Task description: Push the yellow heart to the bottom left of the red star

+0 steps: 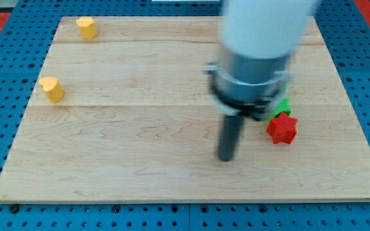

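Observation:
The yellow heart (52, 88) lies near the board's left edge, at mid height. The red star (282, 128) lies at the view's right, below mid height. My tip (225, 157) rests on the board to the left of and a little below the red star, a short gap away from it. The tip is far to the right of the yellow heart. The arm's white and grey body hides the board above the tip.
A second yellow block (87, 27), shape unclear, sits near the board's top left corner. A green block (282, 105) peeks out just above the red star, partly hidden by the arm. The wooden board (140, 160) lies on a blue pegboard.

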Tool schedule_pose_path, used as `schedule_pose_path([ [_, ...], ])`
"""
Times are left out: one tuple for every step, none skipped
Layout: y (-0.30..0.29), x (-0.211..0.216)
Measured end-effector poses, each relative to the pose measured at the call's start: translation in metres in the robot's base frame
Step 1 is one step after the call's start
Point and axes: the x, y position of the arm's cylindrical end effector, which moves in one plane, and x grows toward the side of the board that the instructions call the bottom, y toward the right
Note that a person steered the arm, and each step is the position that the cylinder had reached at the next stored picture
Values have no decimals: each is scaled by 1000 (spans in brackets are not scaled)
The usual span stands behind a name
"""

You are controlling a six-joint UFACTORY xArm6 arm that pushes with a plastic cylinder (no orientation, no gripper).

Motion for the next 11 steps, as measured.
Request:
schedule_pose_path([
  [-106, -6],
  [-195, -26],
  [-238, -84],
  [-264, -121],
  [-281, -128],
  [-269, -113],
  [-328, -101],
  [-330, -112],
  [-325, -194],
  [-281, -149],
  [-257, -100],
])
